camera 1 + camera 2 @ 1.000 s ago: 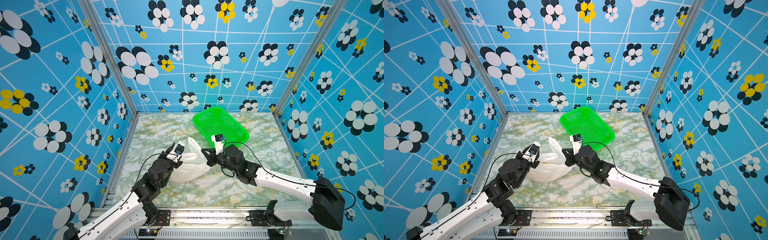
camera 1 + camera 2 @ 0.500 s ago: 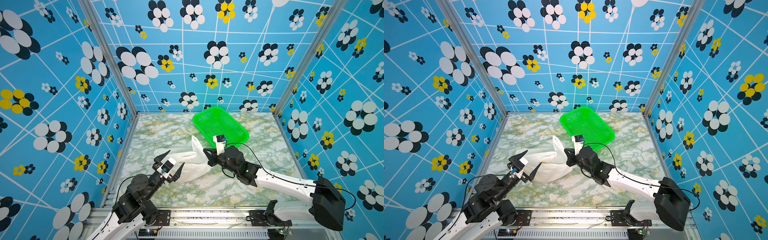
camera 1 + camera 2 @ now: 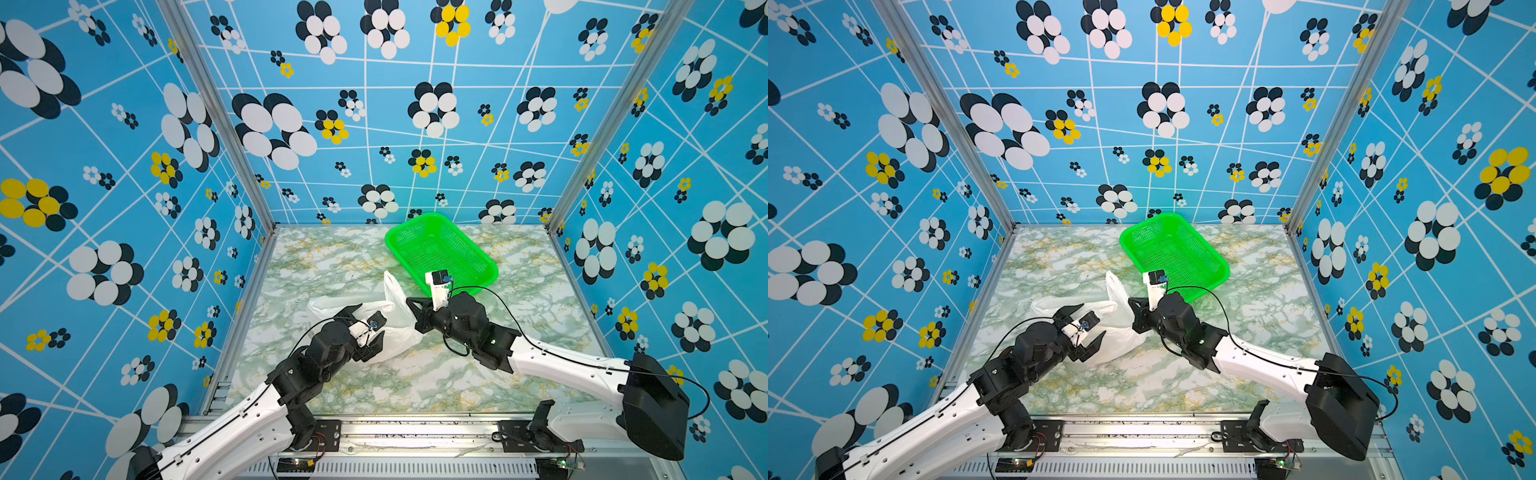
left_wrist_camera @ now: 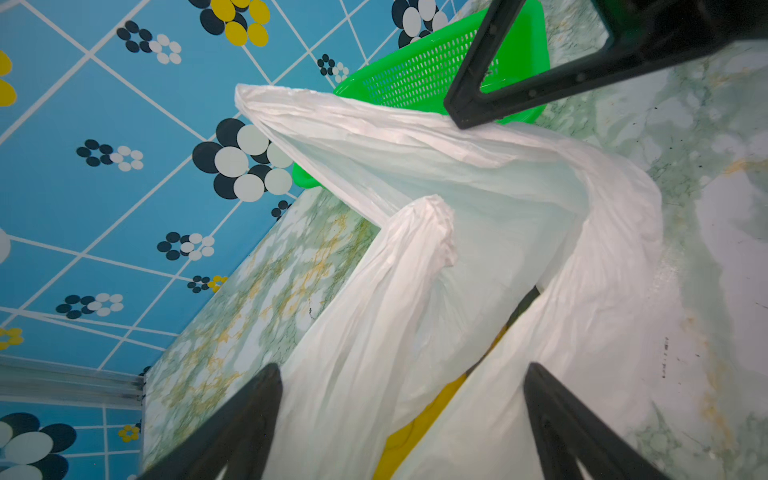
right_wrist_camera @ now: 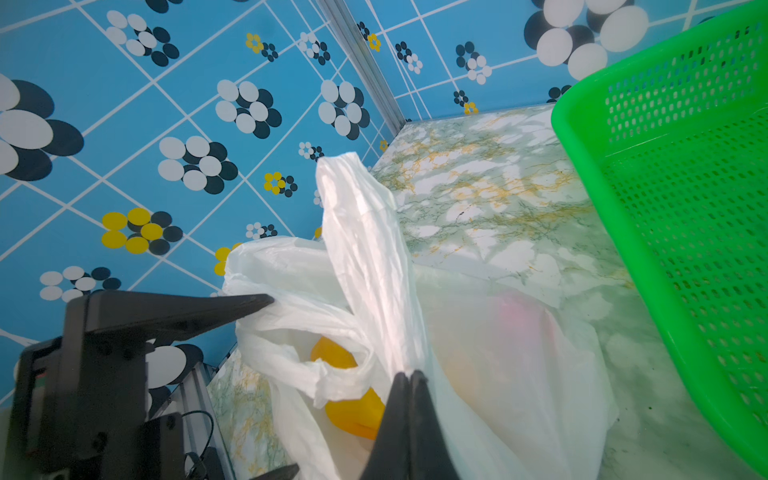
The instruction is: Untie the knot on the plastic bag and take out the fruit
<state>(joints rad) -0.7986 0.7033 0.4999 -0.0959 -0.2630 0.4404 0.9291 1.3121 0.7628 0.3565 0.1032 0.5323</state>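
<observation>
White plastic bag (image 3: 397,334) looks untied; left end effector (image 3: 370,323) has let go, wide open, empty. Right end effector (image 5: 409,376) pinches the 12 o'clock handle (image 3: 392,286); fruit (image 5: 332,353) exposed.

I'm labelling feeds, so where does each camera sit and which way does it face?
Both top views: high behind the arms, looking down on bag and basket; both arms show.
Left wrist: on the left arm, facing bag and basket; open left gripper shows.
Right wrist: on the right arm, facing the bag; right gripper shows, shut on it.
Shared: both wrist views show yellow fruit.
</observation>
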